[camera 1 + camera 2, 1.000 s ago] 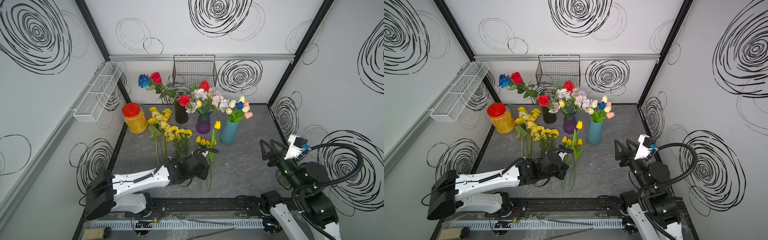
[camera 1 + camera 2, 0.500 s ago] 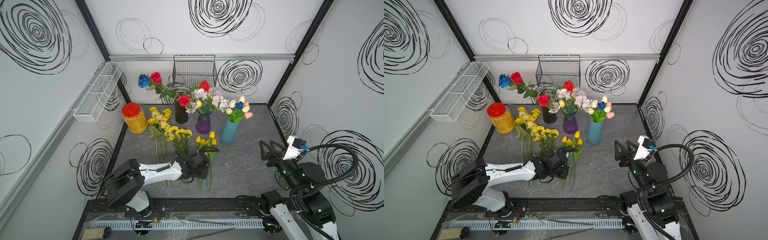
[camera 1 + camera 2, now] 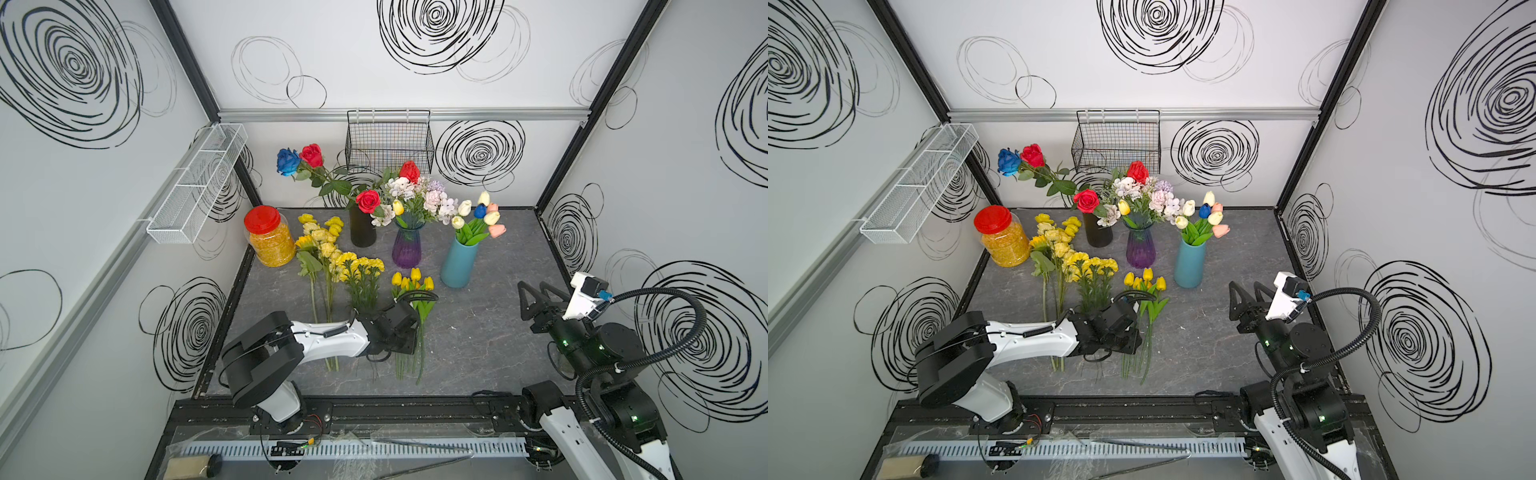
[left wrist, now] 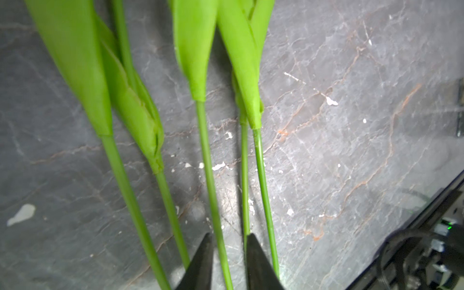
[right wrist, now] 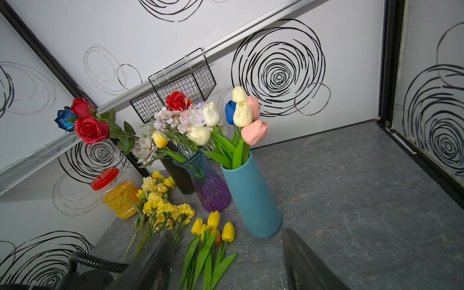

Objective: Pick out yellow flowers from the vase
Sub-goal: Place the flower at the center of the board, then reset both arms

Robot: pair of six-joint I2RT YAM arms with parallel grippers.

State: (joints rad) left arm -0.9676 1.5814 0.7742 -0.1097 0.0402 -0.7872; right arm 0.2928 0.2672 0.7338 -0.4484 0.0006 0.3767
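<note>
Several yellow tulips (image 3: 411, 278) (image 3: 1144, 279) (image 5: 213, 226) lie on the grey table, next to a heap of other yellow flowers (image 3: 328, 245) (image 3: 1063, 245). My left gripper (image 4: 229, 234) hangs low over the tulip stems (image 4: 208, 163). It is open a little, with one thin green stem loose between its fingers. One yellow tulip (image 3: 397, 206) (image 5: 160, 138) still stands in the purple vase (image 3: 407, 247) among pale blooms. My right gripper (image 3: 532, 286) (image 3: 1246, 286) (image 5: 225, 231) hovers open and empty at the right, pointing at the blue vase (image 3: 457, 266).
A black vase (image 3: 362, 230) holds red and blue roses. A jar with a red lid (image 3: 268, 237) stands at the back left. On the back wall hangs a black wire basket (image 3: 388, 137), and on the left wall a white mesh shelf (image 3: 195, 183).
My left arm lowered the raised yellow tulip onto the table beside the other tulips. Its jaws have parted from the stem. The right arm barely moved.
</note>
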